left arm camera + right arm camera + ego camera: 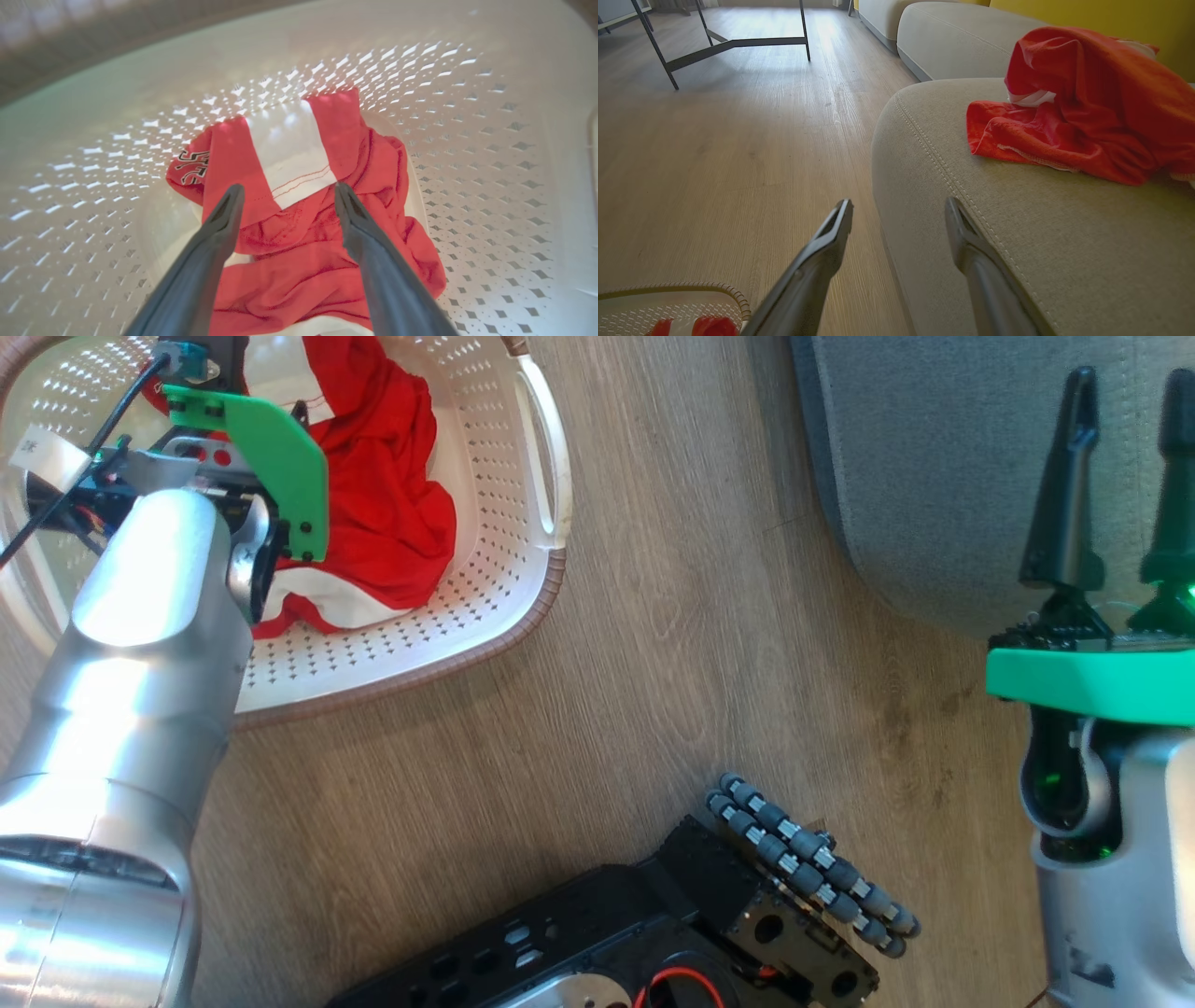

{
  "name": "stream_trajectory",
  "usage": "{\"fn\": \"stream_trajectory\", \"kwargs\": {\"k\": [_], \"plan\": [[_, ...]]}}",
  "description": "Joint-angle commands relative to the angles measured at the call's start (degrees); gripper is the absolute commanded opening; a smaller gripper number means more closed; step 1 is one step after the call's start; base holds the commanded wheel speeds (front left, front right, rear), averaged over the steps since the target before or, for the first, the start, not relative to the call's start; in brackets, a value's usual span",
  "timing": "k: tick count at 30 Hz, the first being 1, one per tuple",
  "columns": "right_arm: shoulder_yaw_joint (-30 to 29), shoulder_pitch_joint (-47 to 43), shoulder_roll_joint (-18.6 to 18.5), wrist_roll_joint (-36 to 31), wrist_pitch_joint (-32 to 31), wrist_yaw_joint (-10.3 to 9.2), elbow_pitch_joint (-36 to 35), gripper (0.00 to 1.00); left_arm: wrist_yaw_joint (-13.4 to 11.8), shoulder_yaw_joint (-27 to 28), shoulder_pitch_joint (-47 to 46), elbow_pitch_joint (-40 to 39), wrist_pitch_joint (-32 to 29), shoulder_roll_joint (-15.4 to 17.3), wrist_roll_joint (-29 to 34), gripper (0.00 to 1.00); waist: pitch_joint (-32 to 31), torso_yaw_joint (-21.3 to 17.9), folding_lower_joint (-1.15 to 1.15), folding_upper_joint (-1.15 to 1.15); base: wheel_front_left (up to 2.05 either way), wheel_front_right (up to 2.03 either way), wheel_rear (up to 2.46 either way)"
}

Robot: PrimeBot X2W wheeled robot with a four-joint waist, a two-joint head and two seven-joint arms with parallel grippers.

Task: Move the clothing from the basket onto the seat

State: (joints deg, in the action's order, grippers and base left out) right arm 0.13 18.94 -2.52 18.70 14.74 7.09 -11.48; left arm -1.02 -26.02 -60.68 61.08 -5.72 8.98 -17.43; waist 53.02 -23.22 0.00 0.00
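The big shiny left arm (140, 663) was closest, reaching down into the basket (523, 616). Its left gripper (288, 189) hung right over the clothing (289, 270), with the two dark fingers (219, 233) spread wide and holding nothing. I could not tell if the tips were touching the cloth yet.

The red clothing lay in a soft, crumpled heap at the bottom of the basket, with a white band (289, 154) on top. One red piece (1087, 116) was already lying up on the seat (1064, 242).

The right gripper (899, 203) was wide open too and empty. It waited by the rounded corner of the seat, well away from the basket, with bare wooden floor (635, 663) in between.

It looked to me like the job was to grab the heap. A good way would be to go down a little more, so that a thick red fold sat between the fingers, not just the thin edge. Pushing too deep could scrape the basket bottom. After squeezing shut, the arm should lift straight up until the cloth hung above the brown rim (411, 683). Otherwise the light basket might get dragged along. Then it could carry the cloth across to the seat and drop it beside the other red piece.
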Motion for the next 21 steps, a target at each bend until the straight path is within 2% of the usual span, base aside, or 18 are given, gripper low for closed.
{"fn": "stream_trajectory", "kwargs": {"k": [1,11,21], "plan": [[0.1,-2.9,-0.4,-0.2,0.3,0.4,-2.6,1.0,0.3,0.8,-0.5,0.2,0.2,1.2,-0.4,1.0,0.1,0.1,0.0,0.0,0.0,0.0,0.0],[-1.2,-6.0,-0.4,-0.9,0.3,0.4,-6.3,1.0,1.9,-0.5,0.2,6.3,0.7,-1.8,-1.4,1.0,0.7,0.9,0.0,0.0,0.0,0.0,0.0],[-2.7,-8.1,-0.4,-1.7,0.3,0.4,-8.2,1.0,2.4,-2.5,0.7,9.4,1.5,-4.0,-1.3,1.0,1.9,2.1,0.0,0.0,0.0,0.0,0.0]]}}
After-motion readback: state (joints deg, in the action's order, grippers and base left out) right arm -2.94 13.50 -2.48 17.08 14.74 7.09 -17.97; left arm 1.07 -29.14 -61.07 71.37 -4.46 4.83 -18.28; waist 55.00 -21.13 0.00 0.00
